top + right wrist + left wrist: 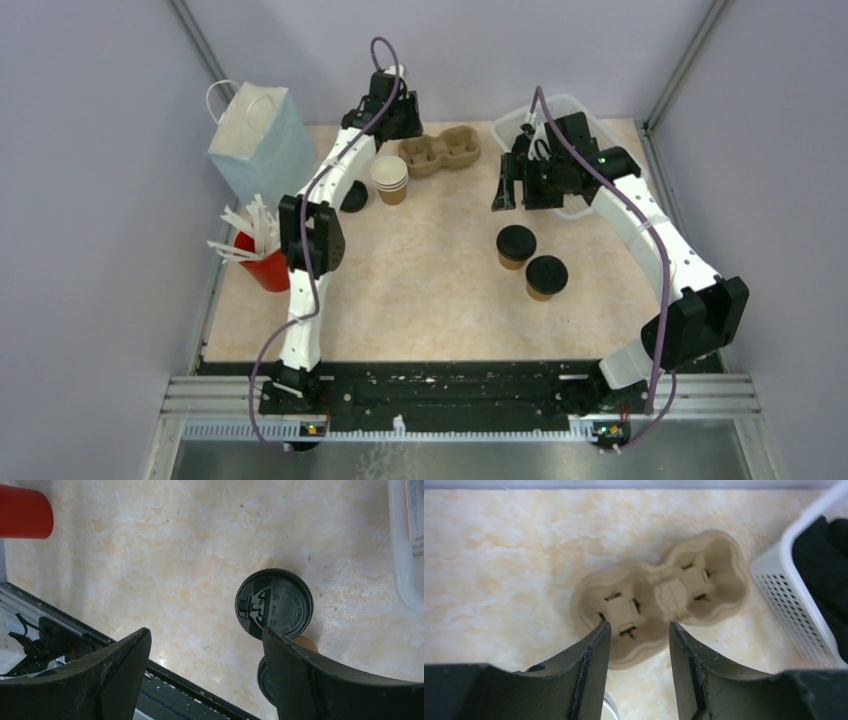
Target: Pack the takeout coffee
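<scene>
Tabletop, top view: lidded cup at 3 o'clock of centre, 2nd lidded cup just beside it at 4. Both are upright w/ lids on, clear of both arms and well apart from the cardboard carrier at 12. Stack of lidless cups sits at 11, w/ a loose black lid just left of it, partly under the left forearm. Paper bag at 10, red cup of white sticks at 9, white bin at 1. Left gripper is over the carrier's left end. Right gripper hangs at 2, btwn the bin and the lidded cup.

Left wrist: left gripper has its jaws partly apart, tips over the carrier's near well. Nothing looks clamped; can't tell if the fingers touch the cardboard. Bin wall at 3, sthg dark inside.

Right wrist: right gripper is spread wide, holding nothing. Lidded cup stands below, nearer the right finger, which covers its rim at 6. 2nd lidded cup is mostly hidden behind that finger. Red cup at 10, bin at 2.
</scene>
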`<act>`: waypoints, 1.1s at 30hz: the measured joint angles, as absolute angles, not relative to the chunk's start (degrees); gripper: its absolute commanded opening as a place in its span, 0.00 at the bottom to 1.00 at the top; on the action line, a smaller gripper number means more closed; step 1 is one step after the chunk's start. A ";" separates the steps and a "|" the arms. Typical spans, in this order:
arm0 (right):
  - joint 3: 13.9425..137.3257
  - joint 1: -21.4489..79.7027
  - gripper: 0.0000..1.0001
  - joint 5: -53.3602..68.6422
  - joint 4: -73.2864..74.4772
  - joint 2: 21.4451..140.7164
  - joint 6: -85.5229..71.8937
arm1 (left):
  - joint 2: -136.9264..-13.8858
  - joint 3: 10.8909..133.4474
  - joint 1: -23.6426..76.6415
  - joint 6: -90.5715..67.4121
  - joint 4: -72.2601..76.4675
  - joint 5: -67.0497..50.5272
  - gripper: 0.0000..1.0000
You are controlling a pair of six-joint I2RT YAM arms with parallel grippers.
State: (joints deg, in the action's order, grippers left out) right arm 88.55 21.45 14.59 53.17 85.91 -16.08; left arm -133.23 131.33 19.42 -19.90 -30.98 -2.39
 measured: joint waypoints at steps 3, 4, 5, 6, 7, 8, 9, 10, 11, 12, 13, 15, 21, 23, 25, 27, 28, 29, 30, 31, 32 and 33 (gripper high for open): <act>88.49 21.26 0.81 14.39 53.15 85.89 -15.20 | -134.34 133.34 18.79 -19.77 -31.83 1.65 0.49; 88.49 21.26 0.81 14.26 53.17 85.89 -14.92 | -134.63 133.71 18.63 -19.70 -31.99 2.74 0.49; 88.49 21.23 0.81 14.09 53.17 85.89 -14.66 | -135.02 133.99 18.46 -19.57 -32.45 3.77 0.48; 88.49 21.23 0.81 13.96 53.17 85.89 -14.48 | -135.35 134.17 18.37 -19.51 -32.99 4.67 0.47; 88.49 21.23 0.81 13.76 53.17 85.86 -14.31 | -135.72 134.17 18.31 -19.44 -33.56 5.52 0.46; 88.49 21.26 0.81 13.63 53.17 85.86 -14.09 | -136.11 134.17 18.26 -19.38 -34.11 5.91 0.45; 88.44 21.23 0.81 13.54 53.15 85.86 -13.98 | -136.51 134.23 18.26 -19.31 -34.65 6.31 0.44; 88.18 21.23 0.81 13.52 52.97 85.78 -13.91 | -137.03 134.26 18.26 -19.27 -35.16 6.61 0.43; 87.83 21.23 0.81 13.47 52.95 85.62 -13.87 | -137.53 134.30 18.26 -19.16 -35.51 7.01 0.41; 87.57 21.23 0.81 13.43 53.17 85.49 -13.85 | -138.02 134.37 18.26 -19.07 -35.88 7.16 0.40; 87.33 21.23 0.81 13.41 53.17 85.38 -13.80 | -138.45 134.50 18.26 -18.87 -36.25 7.38 0.39; 87.07 21.23 0.81 13.34 53.04 85.25 -13.63 | -139.22 134.63 18.26 -18.46 -36.67 7.62 0.36; 86.98 21.23 0.81 13.34 53.15 85.12 -13.52 | -140.20 134.82 18.26 -17.39 -37.23 9.06 0.35; 86.98 21.23 0.81 13.34 53.15 85.10 -13.50 | -140.20 134.89 18.26 -17.15 -37.21 9.58 0.35; 86.98 21.23 0.81 13.34 53.15 85.10 -13.50 | -140.20 134.96 18.26 -16.91 -36.97 9.89 0.37; 86.98 21.23 0.81 13.37 53.15 85.12 -13.50 | -140.22 135.00 18.26 -16.75 -36.53 9.91 0.37; 86.98 21.23 0.81 13.37 53.17 85.10 -13.50 | -140.22 135.02 18.26 -16.75 -36.29 9.91 0.37; 86.98 21.23 0.81 13.37 53.15 85.10 -13.50 | -140.22 135.06 18.24 -16.75 -36.05 9.89 0.37; 86.98 21.23 0.81 13.37 53.15 85.12 -13.47 | -140.29 135.22 18.24 -16.75 -35.90 9.87 0.37; 86.98 21.23 0.81 13.37 53.15 85.10 -13.47 | -140.40 135.39 18.24 -16.75 -35.75 9.85 0.37; 86.98 21.23 0.81 13.37 53.17 85.10 -13.45 | -140.51 135.66 18.22 -16.75 -35.59 9.85 0.37; 86.98 21.23 0.81 13.37 53.17 85.10 -13.45 | -140.77 136.00 18.15 -16.75 -35.42 9.82 0.37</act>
